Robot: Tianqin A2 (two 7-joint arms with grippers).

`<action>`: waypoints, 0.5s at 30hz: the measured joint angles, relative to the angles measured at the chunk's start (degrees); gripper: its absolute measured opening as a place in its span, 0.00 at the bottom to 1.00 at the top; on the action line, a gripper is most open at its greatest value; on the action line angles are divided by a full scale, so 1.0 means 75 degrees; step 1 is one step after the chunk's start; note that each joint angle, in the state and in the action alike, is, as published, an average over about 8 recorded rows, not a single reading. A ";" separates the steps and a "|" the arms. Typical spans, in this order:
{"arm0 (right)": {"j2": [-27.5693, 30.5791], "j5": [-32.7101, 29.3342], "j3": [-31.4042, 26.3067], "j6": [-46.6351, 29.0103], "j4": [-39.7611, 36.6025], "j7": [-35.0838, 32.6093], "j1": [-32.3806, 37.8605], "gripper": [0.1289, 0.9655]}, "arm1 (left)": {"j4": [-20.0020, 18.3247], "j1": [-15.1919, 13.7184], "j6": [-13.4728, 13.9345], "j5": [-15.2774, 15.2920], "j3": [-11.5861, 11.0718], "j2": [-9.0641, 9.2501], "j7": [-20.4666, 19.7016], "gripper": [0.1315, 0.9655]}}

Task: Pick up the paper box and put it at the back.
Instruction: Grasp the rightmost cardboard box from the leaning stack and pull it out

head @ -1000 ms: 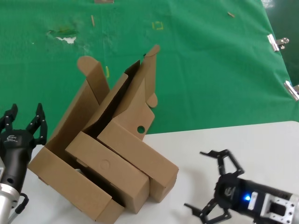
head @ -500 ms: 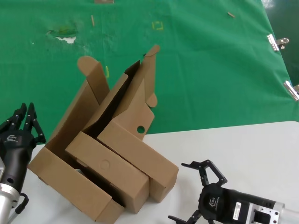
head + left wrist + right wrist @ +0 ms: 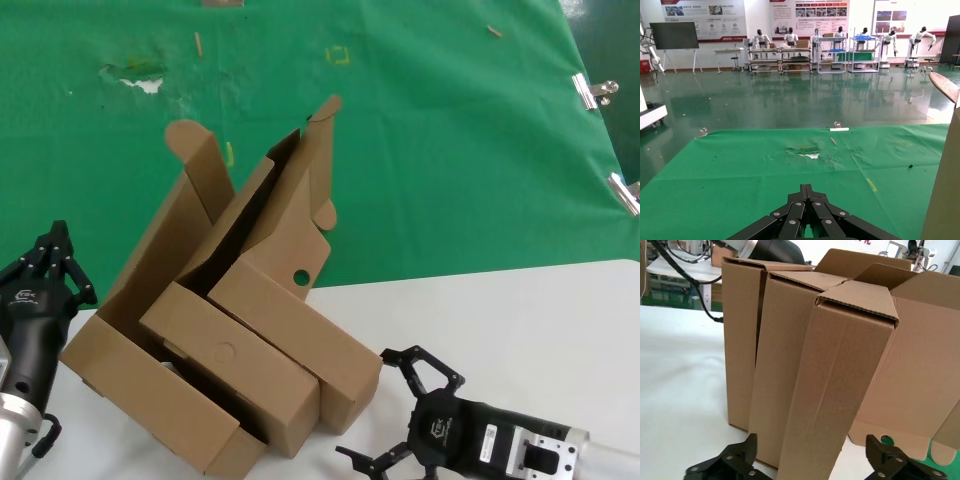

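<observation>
The paper box (image 3: 300,325) lies among the cardboard boxes at the table's left front, its hinged lid (image 3: 300,190) raised and a punched hole in a side flap. In the right wrist view it (image 3: 840,370) is the nearest box. My right gripper (image 3: 365,405) is open, its jaws on either side of the box's near end (image 3: 812,460). My left gripper (image 3: 55,240) is shut and empty, to the left of the boxes, and points over the green cloth (image 3: 807,188). The green cloth (image 3: 450,150) covers the back, with a white torn patch (image 3: 148,85).
A box with a circle outline (image 3: 225,365) and a longer box with a rounded tab flap (image 3: 150,400) lie against the paper box on its left. Metal clips (image 3: 592,92) hold the cloth's right edge. White table (image 3: 520,320) lies in front right.
My right gripper has moved left across the white table up to the paper box's end, still open. My left gripper's fingers have closed together.
</observation>
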 joint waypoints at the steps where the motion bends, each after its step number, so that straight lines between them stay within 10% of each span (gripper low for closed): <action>1: -0.0010 -0.0002 -0.0016 0.0009 -0.0004 0.0010 0.0014 0.84 | 0.0000 0.0000 0.0000 0.0000 0.0000 0.0000 0.0000 0.01; 15: -0.0046 0.0048 -0.0026 0.0173 0.0075 0.0138 0.0040 0.48 | 0.0000 0.0000 0.0000 0.0000 0.0000 0.0000 0.0000 0.01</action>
